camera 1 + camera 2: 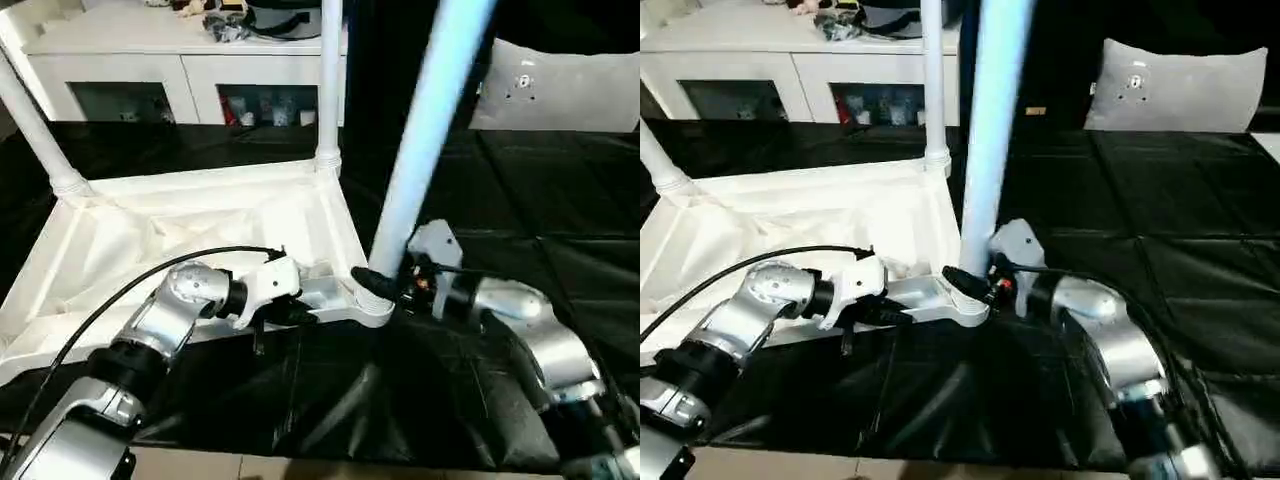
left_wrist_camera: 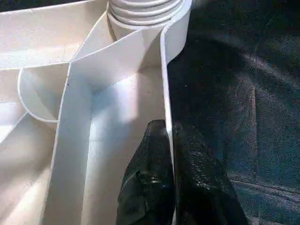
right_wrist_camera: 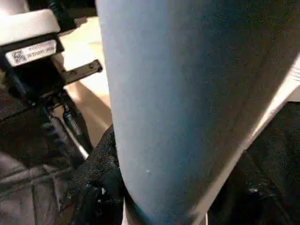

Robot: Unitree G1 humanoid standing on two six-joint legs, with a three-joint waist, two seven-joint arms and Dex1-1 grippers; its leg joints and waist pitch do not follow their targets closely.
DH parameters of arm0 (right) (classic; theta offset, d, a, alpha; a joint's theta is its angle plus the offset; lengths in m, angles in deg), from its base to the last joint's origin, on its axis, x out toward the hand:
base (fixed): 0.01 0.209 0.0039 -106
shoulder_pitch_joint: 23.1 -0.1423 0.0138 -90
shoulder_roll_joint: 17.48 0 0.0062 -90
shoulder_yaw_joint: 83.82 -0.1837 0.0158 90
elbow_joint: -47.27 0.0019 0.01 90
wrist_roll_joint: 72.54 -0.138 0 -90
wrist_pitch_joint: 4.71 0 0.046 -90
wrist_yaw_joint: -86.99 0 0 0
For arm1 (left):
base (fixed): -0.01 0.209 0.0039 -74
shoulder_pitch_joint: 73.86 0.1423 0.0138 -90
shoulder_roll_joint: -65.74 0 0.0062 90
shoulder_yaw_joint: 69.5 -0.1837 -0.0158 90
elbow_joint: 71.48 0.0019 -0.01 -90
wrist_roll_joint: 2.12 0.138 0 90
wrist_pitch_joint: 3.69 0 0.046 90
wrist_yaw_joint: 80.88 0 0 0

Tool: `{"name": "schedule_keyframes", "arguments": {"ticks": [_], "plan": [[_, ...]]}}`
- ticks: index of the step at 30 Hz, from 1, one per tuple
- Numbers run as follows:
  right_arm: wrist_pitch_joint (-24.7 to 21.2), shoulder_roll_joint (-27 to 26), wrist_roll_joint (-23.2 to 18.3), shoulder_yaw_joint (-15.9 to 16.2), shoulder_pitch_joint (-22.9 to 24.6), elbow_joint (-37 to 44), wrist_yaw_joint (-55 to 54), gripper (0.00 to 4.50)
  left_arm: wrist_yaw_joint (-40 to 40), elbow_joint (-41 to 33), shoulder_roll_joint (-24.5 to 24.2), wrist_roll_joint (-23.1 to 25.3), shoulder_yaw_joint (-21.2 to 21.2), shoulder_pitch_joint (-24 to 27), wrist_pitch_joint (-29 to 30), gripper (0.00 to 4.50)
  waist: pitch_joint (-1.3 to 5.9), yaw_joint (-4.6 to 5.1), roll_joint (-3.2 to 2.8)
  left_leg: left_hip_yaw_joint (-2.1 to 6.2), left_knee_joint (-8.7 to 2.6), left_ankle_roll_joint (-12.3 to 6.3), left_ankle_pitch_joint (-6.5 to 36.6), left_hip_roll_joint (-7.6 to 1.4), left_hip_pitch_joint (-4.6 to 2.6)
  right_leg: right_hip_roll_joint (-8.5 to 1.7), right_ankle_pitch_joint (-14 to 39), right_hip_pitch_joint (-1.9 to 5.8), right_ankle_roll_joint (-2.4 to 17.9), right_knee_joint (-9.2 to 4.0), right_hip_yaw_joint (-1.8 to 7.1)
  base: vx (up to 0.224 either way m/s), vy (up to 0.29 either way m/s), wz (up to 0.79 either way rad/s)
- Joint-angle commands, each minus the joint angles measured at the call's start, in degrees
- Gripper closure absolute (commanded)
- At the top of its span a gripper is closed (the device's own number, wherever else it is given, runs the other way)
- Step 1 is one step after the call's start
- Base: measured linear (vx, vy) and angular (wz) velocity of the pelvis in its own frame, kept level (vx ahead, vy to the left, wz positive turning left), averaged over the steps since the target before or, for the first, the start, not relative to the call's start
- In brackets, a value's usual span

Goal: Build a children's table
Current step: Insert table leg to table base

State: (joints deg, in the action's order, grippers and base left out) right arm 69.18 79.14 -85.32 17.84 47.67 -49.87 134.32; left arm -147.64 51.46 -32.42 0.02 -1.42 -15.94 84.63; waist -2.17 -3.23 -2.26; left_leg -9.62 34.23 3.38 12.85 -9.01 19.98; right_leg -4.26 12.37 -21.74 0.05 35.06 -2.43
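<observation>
On black work surface (image 1: 560,200), left tool (image 2: 169,154) pinching tabletop (image 1: 150,240) wall, right tool (image 1: 372,284) clamped round leg (image 1: 425,130).

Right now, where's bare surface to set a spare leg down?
The black cover right of the tabletop, out toward the grey cushion, is bare. The near corner is crowded: left gripper on the rim, right gripper on the third leg.
</observation>
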Motion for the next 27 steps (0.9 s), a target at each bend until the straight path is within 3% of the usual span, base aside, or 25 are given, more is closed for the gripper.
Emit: {"name": "schedule_keyframes", "arguments": {"ticks": [1, 6, 7, 8, 9, 11, 13, 16, 19, 20, 21, 22, 25, 27], "plan": [[-4.8, 1.4, 2.9, 4.2, 2.3, -5.6, 2.1, 2.63, -0.6, 1.5, -1.2, 2.2, -1.0, -1.5, -1.3, 4.5, 1.91, -0.03, -0.06, 1.68, -5.54, -0.4, 15.9, -4.17, 0.05, -4.72, 19.8, 1.48, 11.0, -5.56, 3.05, 0.0, 0.0, 0.0], [-4.8, 0.2, 2.3, 4.4, 1.6, -7.7, 3.1, 2.63, -1.4, 4.8, -0.6, 2.5, -0.8, -4.2, -2.8, 4.5, 2.16, -0.16, 0.03, 1.5, -5.36, -0.66, 14.4, -4.02, 0.08, -4.67, 15.0, 1.76, 12.5, -5.19, 2.93, 0.0, 0.0, 0.0], [-4.8, -0.3, 2.1, 4.2, 1.0, -8.7, 3.2, 2.63, -1.4, 6.6, 0.0, 2.7, -0.9, -5.8, -3.4, 4.5, 2.16, -0.32, -0.76, 1.63, -5.38, -0.41, 14.7, -4.04, -0.01, -4.83, 15.3, 1.75, 12.8, -5.11, 2.9, 0.0, 0.0, 0.0], [-4.8, -0.4, 2.1, 4.1, 0.8, -9.0, 3.2, 2.63, -1.4, 7.5, 0.3, 2.8, -0.9, -6.6, -3.6, 4.5, 2.0, -0.11, -0.38, 1.48, -5.45, -0.4, 15.4, -3.99, 0.02, -4.67, 16.1, 1.68, 12.7, -5.45, 2.83, 0.0, 0.0, 0.0], [-5.3, -0.6, 1.8, 4.1, 0.4, -9.4, 3.5, 2.63, -1.3, 9.2, 0.9, 2.6, -0.6, -7.9, -3.8, 4.5, 2.06, -0.29, -0.97, 1.69, -5.46, 0.16, 16.2, -4.02, -0.16, -4.79, 17.3, 1.72, 12.5, -5.34, 2.81, 0.0, 0.0, 0.0], [-6.1, -0.9, 1.4, 4.1, -0.1, -9.6, 4.0, 2.63, -1.1, 12.0, 1.8, 2.5, -0.2, -10.0, -4.1, 4.5, 2.03, -0.19, -0.39, 1.66, -5.5, 0.32, 16.9, -3.97, -0.2, -4.75, 18.9, 1.81, 12.1, -5.6, 2.78, 0.0, 0.0, 0.0], [-6.8, -1.3, 1.8, 4.4, -0.6, -9.8, 3.6, 2.63, -0.1, 16.9, 2.6, 3.1, -0.1, -13.5, -5.2, 4.5, 1.97, -0.31, -0.69, 1.61, -5.43, 0.3, 17.0, -3.88, -0.33, -4.73, 20.4, 1.68, 11.8, -5.87, 2.8, 0.0, 0.0, 0.0], [-6.7, -1.8, 2.6, 4.3, -1.1, -10.6, 2.5, 2.63, -0.1, 18.5, 2.5, 3.3, 0.0, -14.5, -5.8, 4.5, 1.87, -0.46, -0.47, 1.76, -5.61, 0.29, 16.9, -4.12, -0.04, -5.01, 20.5, 1.83, 11.9, -5.79, 2.89, 0.0, 0.0, 0.0], [-6.6, -2.1, 2.9, 4.1, -1.6, -11.3, 1.8, 2.63, -0.3, 19.3, 2.4, 3.2, 0.2, -14.9, -6.2, 4.5, 1.83, -0.46, -0.62, 1.79, -5.65, 0.27, 17.7, -4.22, -0.21, -5.05, 22.0, 1.58, 11.8, -5.89, 2.87, 0.0, 0.0, 0.0], [-6.6, -2.6, 3.1, 3.8, -2.1, -12.1, 0.8, 2.63, -0.2, 19.5, 2.2, 3.2, 0.4, -14.7, -6.3, 4.5, 1.85, -0.37, -0.04, 1.74, -5.67, 0.18, 17.5, -4.18, -0.14, -5.01, 22.4, 1.59, 11.7, -5.96, 2.86, 0.0, 0.0, 0.0], [-6.7, -3.2, 3.3, 3.4, -2.6, -12.9, -0.4, 2.63, 0.1, 19.9, 1.9, 3.4, 0.7, -14.2, -6.6, 4.5, 1.78, -0.36, -0.17, 1.88, -5.78, 0.37, 17.8, -4.23, -0.07, -5.16, 23.5, 1.53, 11.5, -5.93, 2.87, 0.0, 0.0, 0.0], [-6.9, -4.0, 3.6, 3.2, -3.1, -13.8, -1.6, 2.63, 0.4, 20.5, 1.5, 3.7, 1.0, -13.6, -7.1, 4.5, 1.68, -0.21, 0.06, 1.98, -5.86, 0.45, 18.1, -4.19, 0.12, -5.21, 25.3, 1.56, 10.8, -6.07, 2.81, 0.0, 0.0, 0.0], [-7.4, -5.9, 4.2, 2.7, -3.2, -14.5, -4.6, 2.63, 1.9, 15.6, 0.6, 2.0, 2.8, -8.9, -3.8, 4.5, 1.57, 0.15, 0.02, 2.42, -6.19, 1.15, 18.8, -4.5, 0.43, -5.68, 28.5, 1.43, 9.5, -6.01, 2.84, 0.0, 0.0, 0.0], [-7.6, -6.7, 4.3, 2.2, -3.1, -14.8, -6.3, 2.63, 2.5, 11.1, 0.3, 0.9, 3.8, -5.8, -1.0, 4.5, 1.46, 0.49, 0.1, 2.47, -6.28, 1.34, 21.0, -4.56, 0.11, -5.57, 30.4, 0.95, 8.9, -6.18, 2.87, 0.0, 0.0, 0.0]]}}
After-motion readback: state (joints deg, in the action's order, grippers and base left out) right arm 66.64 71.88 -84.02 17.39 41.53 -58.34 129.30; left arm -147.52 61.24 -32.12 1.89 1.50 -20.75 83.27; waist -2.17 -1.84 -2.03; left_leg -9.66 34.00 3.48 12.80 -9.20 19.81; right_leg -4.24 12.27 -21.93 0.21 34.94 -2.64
